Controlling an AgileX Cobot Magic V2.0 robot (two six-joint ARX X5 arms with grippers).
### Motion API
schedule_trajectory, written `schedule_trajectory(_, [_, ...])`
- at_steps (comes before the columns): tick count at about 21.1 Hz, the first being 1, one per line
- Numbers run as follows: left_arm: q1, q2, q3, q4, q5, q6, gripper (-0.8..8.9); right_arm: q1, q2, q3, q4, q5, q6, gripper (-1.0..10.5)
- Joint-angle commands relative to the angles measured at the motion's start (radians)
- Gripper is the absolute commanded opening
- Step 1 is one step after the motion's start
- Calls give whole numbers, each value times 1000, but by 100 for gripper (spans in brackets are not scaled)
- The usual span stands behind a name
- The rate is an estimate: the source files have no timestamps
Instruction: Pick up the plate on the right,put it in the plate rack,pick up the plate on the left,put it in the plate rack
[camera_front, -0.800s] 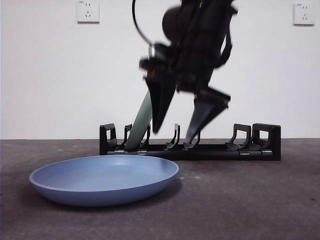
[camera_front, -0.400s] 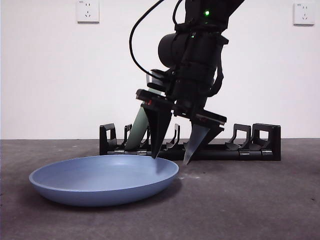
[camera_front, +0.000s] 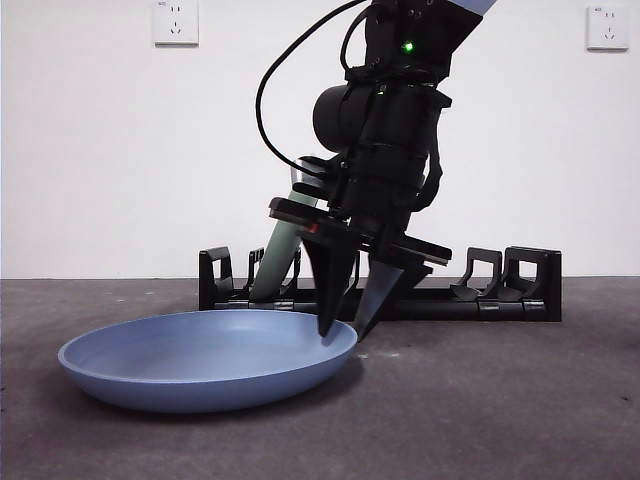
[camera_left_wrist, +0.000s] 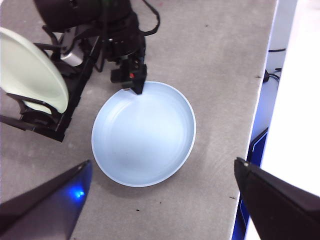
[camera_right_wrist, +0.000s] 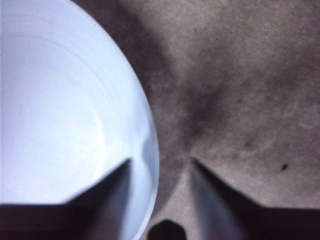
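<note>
Right gripper (camera_front: 342, 328) low over the blue plate's (camera_front: 200, 365) rim, jaws spread astride it, blue plate flat on the table (camera_front: 500, 400) before the rack (camera_front: 500, 298), green plate (camera_front: 278, 255) standing in the rack, left gripper (camera_left_wrist: 160, 200) high above, jaws wide apart

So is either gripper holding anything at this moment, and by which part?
Nothing is held. The right gripper has open jaws straddling the blue plate's rim, not yet closed. The left gripper is open, above the table.
</note>
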Motion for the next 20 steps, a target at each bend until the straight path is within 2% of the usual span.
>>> schedule_trajectory(1, [-11, 6, -5, 7, 1, 8, 481, 3, 15, -11, -7, -8, 6, -5])
schedule_trajectory(9, [-86, 29, -5, 6, -10, 20, 481, 5, -24, -11, -58, -26, 2, -12])
schedule_trajectory(14, [-212, 84, -5, 7, -105, 61, 481, -9, -222, -10, -110, -26, -1, -12])
schedule_trajectory(20, [-405, 190, -5, 51, -268, 155, 481, -71, -459, -8, -262, -26, -3, -12])
